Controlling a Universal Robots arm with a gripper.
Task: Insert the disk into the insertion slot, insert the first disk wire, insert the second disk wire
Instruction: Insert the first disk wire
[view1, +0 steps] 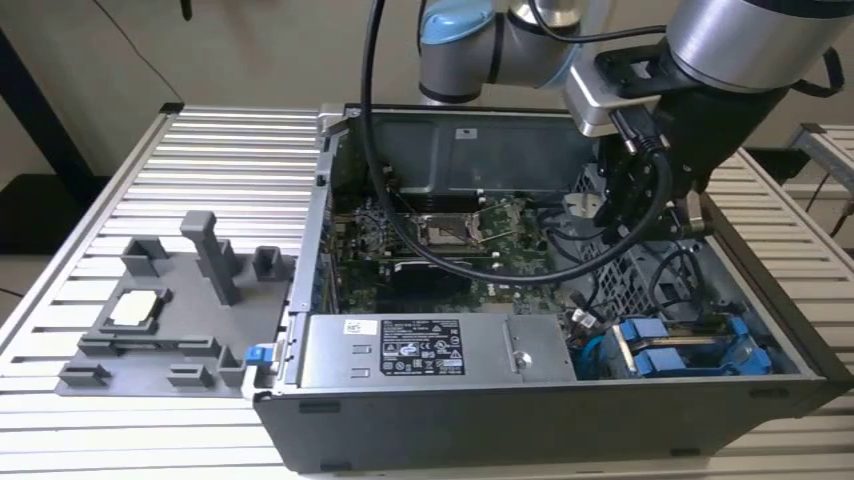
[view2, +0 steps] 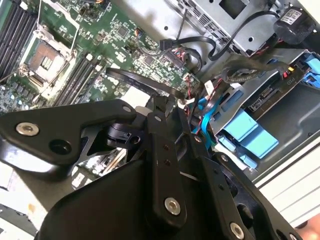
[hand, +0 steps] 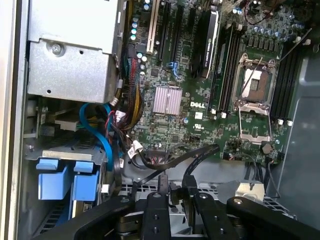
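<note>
On the exterior view's left, a grey fixture tray (view1: 174, 300) rests on the slatted tabletop (view1: 200, 140), just beside the open computer case (view1: 534, 420). Inside the case, the power supply (view1: 414, 350) lies along the near wall, and the motherboard (view1: 441, 235) lies behind it.

The gripper (hand: 175, 182) hangs inside the case, above the edge of the motherboard. A black cable (hand: 200, 152) runs across close to its tips. It cannot be told whether the jaws are pinching this cable or are spread.

Toward the exterior view's right, the disk (view1: 681, 350) sits in the insertion slot (view1: 747, 325), with its blue carrier frame facing up. The disk step therefore appears complete, and the step in hand is judged to be a wire insertion.

- **Alignment:** The connector should be held square to its socket. Judged from the slack, the cable is likely to twist the plug.
- **Clearance:** A blue flat cable (hand: 102, 135) and a coloured wire bundle (hand: 120, 125) crowd the space beside the disk. Snagging is the main risk.
- **Force:** Press straight in, without sideways load.
</note>
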